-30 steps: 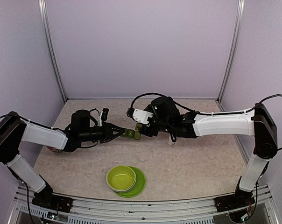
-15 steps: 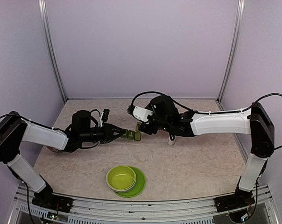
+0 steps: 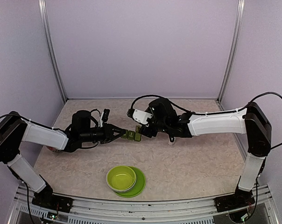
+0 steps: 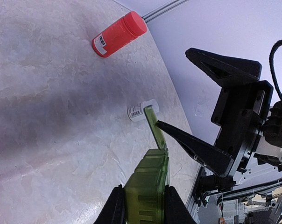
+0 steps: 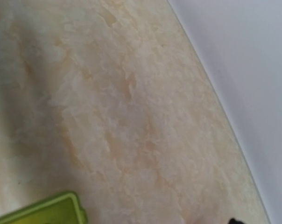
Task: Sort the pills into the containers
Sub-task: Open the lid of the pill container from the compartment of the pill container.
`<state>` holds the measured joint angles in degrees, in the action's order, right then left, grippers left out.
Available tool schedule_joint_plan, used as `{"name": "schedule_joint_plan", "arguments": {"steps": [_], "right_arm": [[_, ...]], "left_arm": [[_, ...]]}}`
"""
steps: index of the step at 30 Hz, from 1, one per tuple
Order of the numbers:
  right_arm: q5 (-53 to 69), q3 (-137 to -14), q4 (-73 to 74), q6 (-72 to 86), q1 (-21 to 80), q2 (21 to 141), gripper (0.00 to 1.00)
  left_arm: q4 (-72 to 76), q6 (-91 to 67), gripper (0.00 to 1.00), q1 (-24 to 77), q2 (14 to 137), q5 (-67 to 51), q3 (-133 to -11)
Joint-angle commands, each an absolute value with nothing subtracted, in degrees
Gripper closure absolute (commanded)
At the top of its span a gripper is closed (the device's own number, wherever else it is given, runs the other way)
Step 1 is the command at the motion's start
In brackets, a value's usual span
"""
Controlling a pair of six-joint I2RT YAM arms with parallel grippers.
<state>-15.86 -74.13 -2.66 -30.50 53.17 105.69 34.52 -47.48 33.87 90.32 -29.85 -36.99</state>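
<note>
Your right arm has edged a touch toward the left one over the last second; the left arm has not budged. The left gripper (image 4: 142,205) is clamped tight on the near end of the box (image 4: 148,184), fingers pinching its two long sides. The box juts straight out ahead of the gripper, seemingly clear of the table (image 4: 61,140). At its far end one lid (image 4: 152,126) stands flipped up.

Just past that lid waits the right gripper (image 4: 172,87), jaws spread wide and holding nothing, its lower finger almost against the raised lid. The hold looks deliberate: pinned by one end, the box leaves its far compartment free for the other gripper to work, and a firm pinch should stop it twisting when the lid is pushed. The right wrist camera catches only a corner of the box and bare table.

Beyond the lid stands a white labelled item (image 4: 142,111), and farther out, to the left, a bottle (image 4: 118,33) standing upright. Back toward your arms' bases sits a bowl (image 3: 121,177) on a plate (image 3: 141,183).

The count: one box, one lid up, one bottle, one white item, one bowl, one plate. No loose pills show.
</note>
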Motion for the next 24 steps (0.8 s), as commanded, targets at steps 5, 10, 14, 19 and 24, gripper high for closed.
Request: {"name": "schedule_joint_plan", "arguments": {"steps": [5,10,14,19,24], "right_arm": [[-12.4,-75.4,0.8,-30.6,52.5,107.1,0.2],[-9.5,-76.3,3.6,-31.2,51.8,107.1,0.2],[-6.4,-77.7,6.7,-31.5,51.0,107.3,0.2],[-2.3,-79.1,9.5,-31.6,50.5,107.8,0.2],[-2.2,-80.4,10.7,-31.6,50.5,109.2,0.2]], "left_arm": [[34.6,-44.4,0.82,34.3,89.1,-31.7,-37.6],[33.4,-42.9,0.82,34.4,88.7,-32.2,-38.0],[32.7,-42.0,0.82,34.4,88.7,-32.5,-38.4],[32.1,-41.4,0.82,34.4,88.7,-32.7,-38.9],[31.9,-41.2,0.82,34.6,88.9,-32.9,-39.4]]}}
